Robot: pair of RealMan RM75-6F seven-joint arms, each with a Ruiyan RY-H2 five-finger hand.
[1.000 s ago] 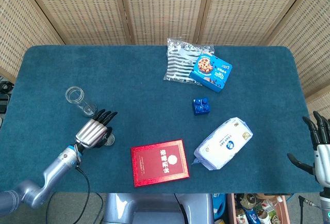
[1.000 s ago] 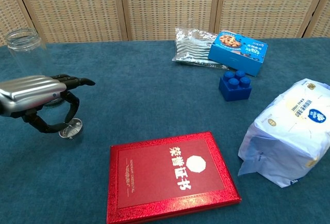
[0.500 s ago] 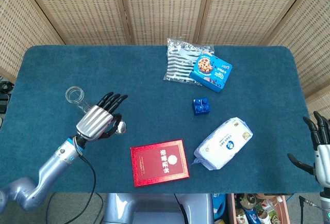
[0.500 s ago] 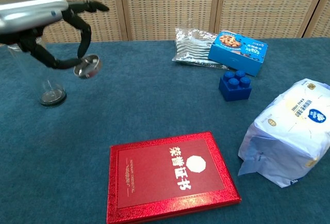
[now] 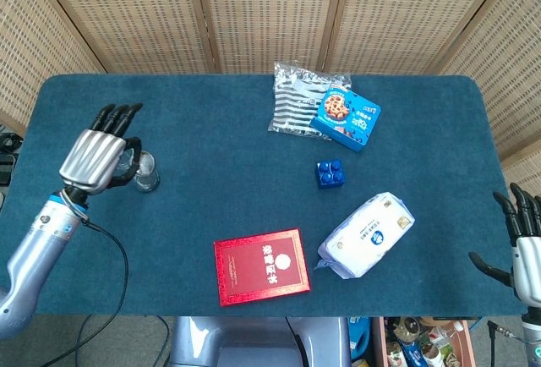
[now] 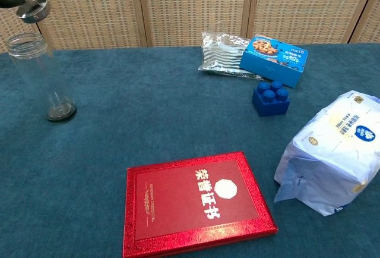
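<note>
My left hand (image 5: 95, 158) hovers over the left side of the blue table, pinching a small round metal lid (image 6: 31, 8). In the chest view the lid hangs just above the mouth of a clear glass jar (image 6: 39, 75), which stands upright. In the head view the hand covers the jar's top, and only the lower part of the jar (image 5: 146, 173) shows. My right hand (image 5: 525, 244) hangs off the table's right front edge, fingers spread, holding nothing.
A red book (image 5: 262, 265) lies near the front edge, with a white bag (image 5: 366, 233) to its right. A blue brick (image 5: 330, 172) sits mid-table. A blue cookie box (image 5: 345, 118) overlaps a striped pouch (image 5: 296, 101) at the back.
My left hand picked the lid up off the table near the red book, lifted it and carried it left to above the jar. The right hand has barely moved.
</note>
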